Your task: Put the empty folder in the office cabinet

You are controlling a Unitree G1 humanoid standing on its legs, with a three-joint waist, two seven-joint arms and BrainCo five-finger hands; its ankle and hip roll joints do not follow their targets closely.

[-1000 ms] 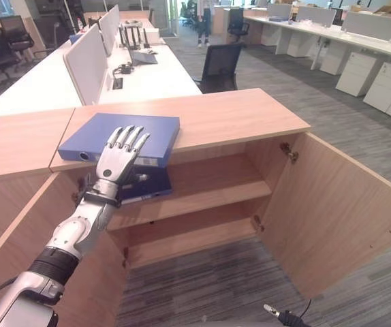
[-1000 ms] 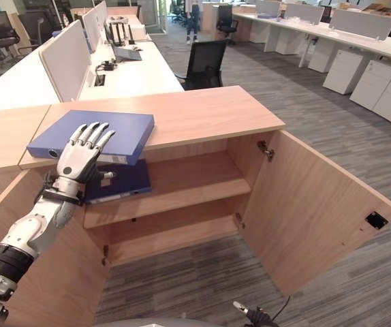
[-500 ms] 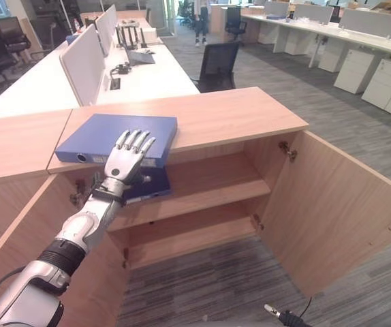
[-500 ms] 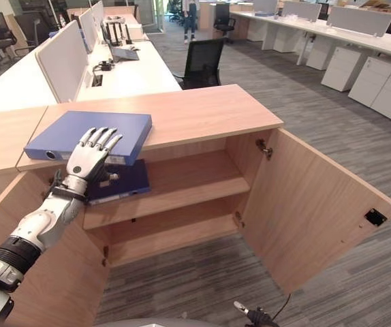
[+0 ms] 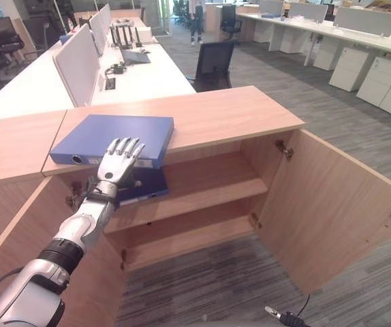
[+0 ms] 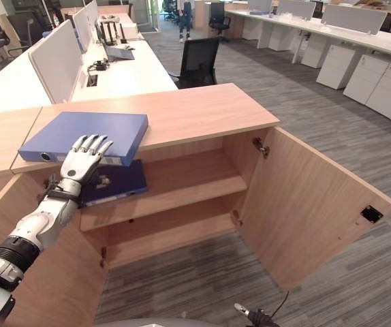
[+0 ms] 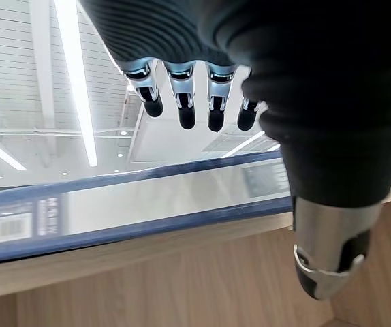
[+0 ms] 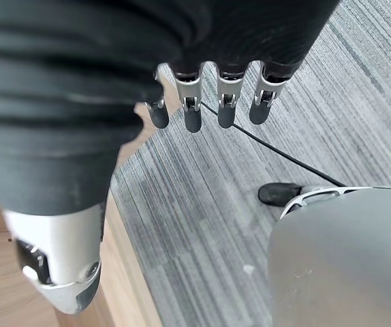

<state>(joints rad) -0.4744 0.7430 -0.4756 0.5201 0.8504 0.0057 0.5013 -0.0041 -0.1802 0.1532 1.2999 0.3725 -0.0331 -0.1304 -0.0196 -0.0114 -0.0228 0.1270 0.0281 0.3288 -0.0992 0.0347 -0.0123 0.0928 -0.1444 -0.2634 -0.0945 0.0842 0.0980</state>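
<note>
The folder (image 5: pixel 114 137), a blue binder, lies flat on the cabinet (image 5: pixel 236 116) top, at the left end of the surface, with its spine along the front edge. The left hand (image 5: pixel 117 161) is raised in front of that spine, fingers (image 7: pixel 182 102) straight and spread wide, holding nothing; the dark fingertips stand just beside the spine, and contact cannot be confirmed. A second blue folder (image 5: pixel 144 185) lies flat on the upper shelf (image 5: pixel 209 184), at its left end, directly below the first and partly behind the left hand. The lower shelf (image 5: pixel 195 235) sits beneath it. The cabinet door (image 5: pixel 332 204) stands swung open at the right. The right hand (image 8: pixel 209 102) hangs over the grey carpet floor (image 8: pixel 202 204), fingers straight and relaxed, holding nothing. Beyond the cabinet stands a white desk (image 5: pixel 148 71) with a black office chair (image 5: pixel 212 63) beside it.
</note>
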